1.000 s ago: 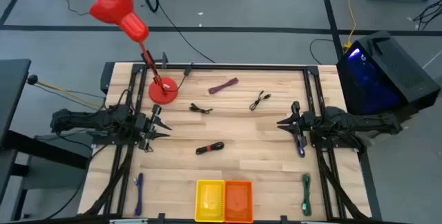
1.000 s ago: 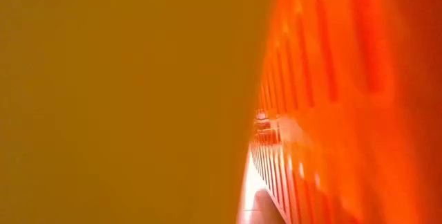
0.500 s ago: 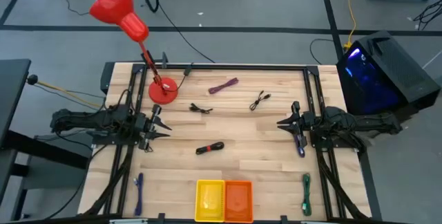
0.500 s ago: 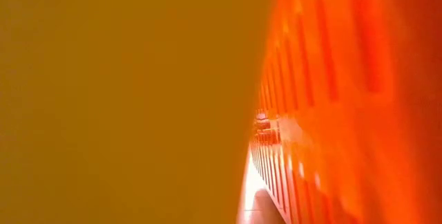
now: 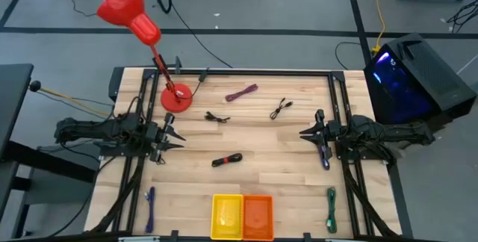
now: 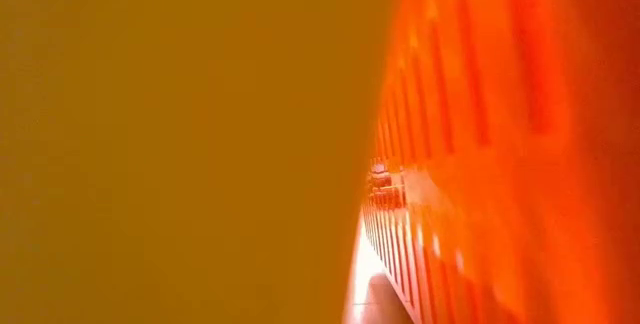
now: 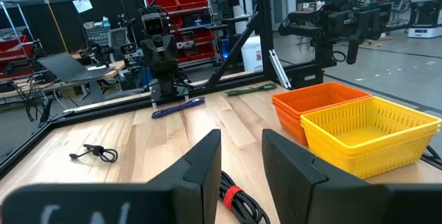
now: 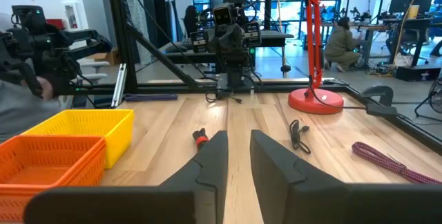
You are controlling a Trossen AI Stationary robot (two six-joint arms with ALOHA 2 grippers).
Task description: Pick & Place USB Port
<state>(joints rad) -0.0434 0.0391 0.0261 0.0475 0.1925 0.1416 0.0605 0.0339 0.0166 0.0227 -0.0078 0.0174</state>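
I see a pale wooden table (image 5: 284, 160) framed in black, a yellow basket (image 5: 227, 216) beside an orange basket (image 5: 258, 216), a red lamp (image 5: 134, 14), a purple cable (image 5: 241, 92), a green cable (image 5: 331, 209), a blue cable (image 5: 150, 201), and a black cable with a red band (image 5: 226, 160).

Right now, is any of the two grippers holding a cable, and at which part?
Nothing is held. The left gripper and the right gripper both hover over the table with empty gaps between their fingers; every cable lies on the wood.
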